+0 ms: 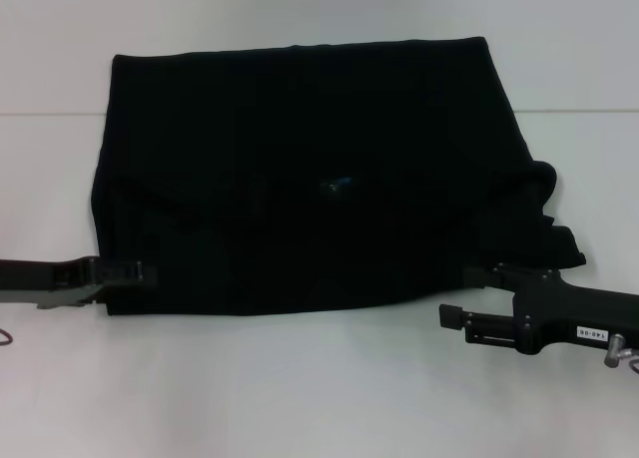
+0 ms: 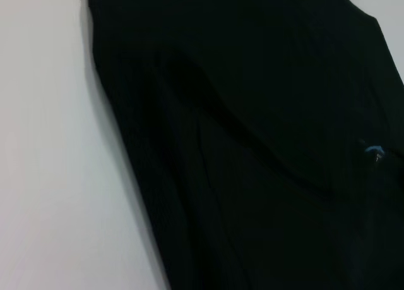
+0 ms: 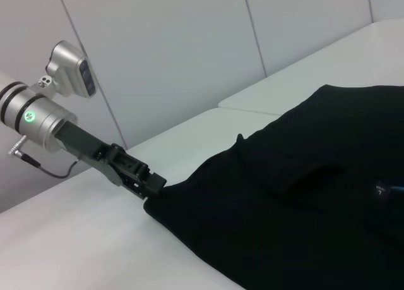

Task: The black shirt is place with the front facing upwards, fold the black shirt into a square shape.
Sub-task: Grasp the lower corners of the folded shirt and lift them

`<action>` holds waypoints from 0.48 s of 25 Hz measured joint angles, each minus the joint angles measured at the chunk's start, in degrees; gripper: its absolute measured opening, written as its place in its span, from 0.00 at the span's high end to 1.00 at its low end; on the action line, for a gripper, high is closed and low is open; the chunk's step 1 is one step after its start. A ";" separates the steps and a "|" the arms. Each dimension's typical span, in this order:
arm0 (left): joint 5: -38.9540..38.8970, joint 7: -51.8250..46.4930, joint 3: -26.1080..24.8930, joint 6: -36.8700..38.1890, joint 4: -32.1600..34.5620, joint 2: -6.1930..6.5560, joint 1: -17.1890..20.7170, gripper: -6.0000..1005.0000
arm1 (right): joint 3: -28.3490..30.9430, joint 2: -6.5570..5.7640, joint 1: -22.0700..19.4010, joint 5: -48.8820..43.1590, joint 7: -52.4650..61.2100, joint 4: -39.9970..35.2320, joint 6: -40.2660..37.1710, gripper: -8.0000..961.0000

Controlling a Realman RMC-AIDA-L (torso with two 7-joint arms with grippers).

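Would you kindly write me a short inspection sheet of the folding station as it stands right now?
Surface: white table, a seam line running across its far part.
Job's things: black shirt lies partly folded, a rough rectangle; small blue neck label shows near its middle; cloth is bunched at the near right corner.
Clutter: nothing seen.
Grippers: left claw is at the shirt's near left corner, open at the hem; right claw is at the near right corner by the bunched cloth, grip unclear.
Cables: a thin cable runs from the left wrist.
Surroundings: pale panelled wall behind the table.
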 joint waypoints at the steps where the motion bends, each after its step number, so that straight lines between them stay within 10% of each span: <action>1: 0.00 -0.95 0.16 0.33 0.05 -0.04 0.00 0.13 | 0.08 -0.03 -0.01 0.00 0.00 0.00 0.03 0.14; 12: 1.69 -1.79 3.15 -1.64 2.83 -1.27 0.22 0.27 | 0.23 -0.42 -0.71 0.03 0.86 -0.02 -0.57 0.14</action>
